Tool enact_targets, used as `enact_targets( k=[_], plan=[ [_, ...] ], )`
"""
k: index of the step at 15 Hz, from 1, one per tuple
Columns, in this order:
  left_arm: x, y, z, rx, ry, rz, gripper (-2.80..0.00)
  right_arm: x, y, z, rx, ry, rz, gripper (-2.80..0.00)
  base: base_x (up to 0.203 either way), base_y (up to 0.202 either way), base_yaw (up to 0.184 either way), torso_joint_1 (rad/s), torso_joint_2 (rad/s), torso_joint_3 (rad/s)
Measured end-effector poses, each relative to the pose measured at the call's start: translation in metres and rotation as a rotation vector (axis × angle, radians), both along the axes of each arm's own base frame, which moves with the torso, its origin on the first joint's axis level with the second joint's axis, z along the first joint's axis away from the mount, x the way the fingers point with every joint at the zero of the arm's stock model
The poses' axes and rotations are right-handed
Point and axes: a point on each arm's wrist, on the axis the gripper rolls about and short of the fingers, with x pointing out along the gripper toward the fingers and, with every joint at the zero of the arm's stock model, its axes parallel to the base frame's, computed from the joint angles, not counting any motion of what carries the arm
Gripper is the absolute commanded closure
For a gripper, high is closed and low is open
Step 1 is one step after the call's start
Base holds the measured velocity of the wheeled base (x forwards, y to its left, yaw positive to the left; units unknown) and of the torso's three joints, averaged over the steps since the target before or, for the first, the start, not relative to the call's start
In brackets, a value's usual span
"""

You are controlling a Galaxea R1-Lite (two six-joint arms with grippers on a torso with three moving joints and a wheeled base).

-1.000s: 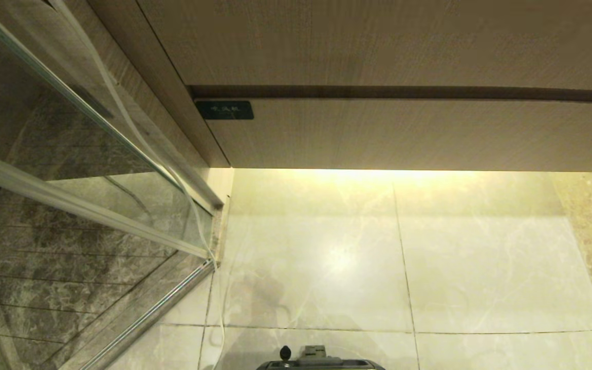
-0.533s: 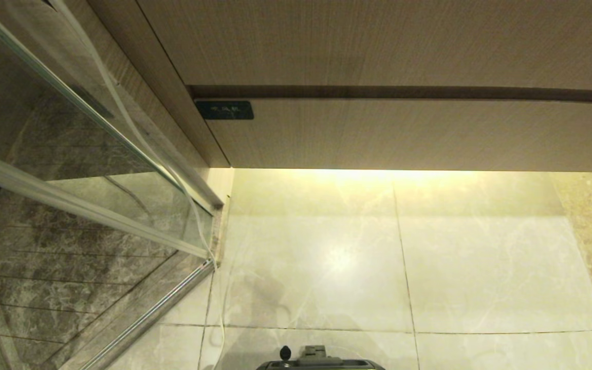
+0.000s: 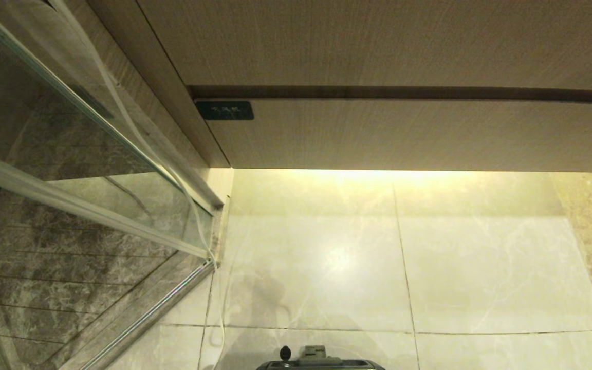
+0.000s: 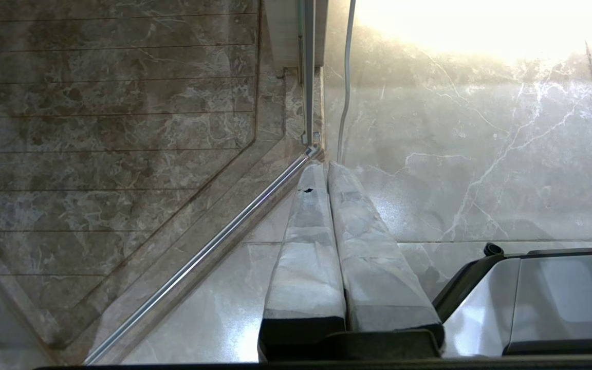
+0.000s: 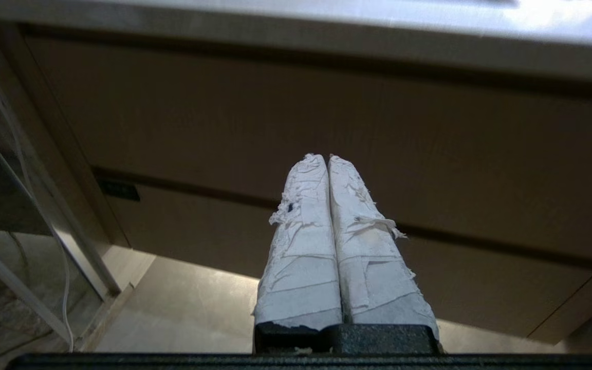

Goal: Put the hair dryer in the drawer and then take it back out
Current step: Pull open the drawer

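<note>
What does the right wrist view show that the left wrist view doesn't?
Only the right wrist view shows the closed drawer, the taller wood panel above it, and the right gripper, fingers shut and empty. Only the left wrist view shows the left gripper, fingers shut, and part of the robot's base. Both show the pale marble floor and the white cable. Neither shows the hair dryer.

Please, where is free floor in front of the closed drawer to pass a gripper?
The pale floor tiles are bare between the drawer front and the robot's base. On the left it is tight: the glass shower door and a hanging white cord.
</note>
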Motion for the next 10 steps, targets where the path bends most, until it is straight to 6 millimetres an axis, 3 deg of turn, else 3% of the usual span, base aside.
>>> enact_targets(
  k=[1, 2, 4, 6, 7, 10],
  plan=[
    [0.000, 0.000, 0.000, 0.000, 0.000, 0.000, 0.00, -0.012, -0.002, 0.028, -0.014, 0.008, -0.006, 0.00, 0.000, 0.000, 0.000, 0.000, 0.00, 0.000],
    [0.000, 0.000, 0.000, 0.000, 0.000, 0.000, 0.00, -0.012, -0.002, 0.051, -0.038, 0.046, -0.011, 0.00, 0.000, 0.000, 0.000, 0.000, 0.00, 0.000],
    [0.000, 0.000, 0.000, 0.000, 0.001, 0.000, 0.00, 0.018, -0.002, 0.082, -0.122, 0.246, 0.001, 0.00, 0.000, 0.000, 0.000, 0.000, 0.00, 0.000],
    [0.000, 0.000, 0.000, 0.000, 0.000, 0.000, 0.00, 0.063, 0.003, 0.088, -0.241, 0.485, 0.070, 0.00, 0.000, 0.000, 0.000, 0.000, 0.00, 0.000],
    [0.000, 0.000, 0.000, 0.000, 0.000, 0.000, 0.00, 0.090, 0.008, 0.087, -0.308, 0.601, 0.132, -2.80, 0.000, 0.000, 0.000, 0.000, 0.00, 0.000],
    [0.000, 0.000, 0.000, 0.000, 0.000, 0.000, 0.00, 0.165, 0.028, 0.070, -0.461, 0.919, 0.317, -2.80, 0.000, 0.000, 0.000, 0.000, 0.00, 0.000]
  ],
)
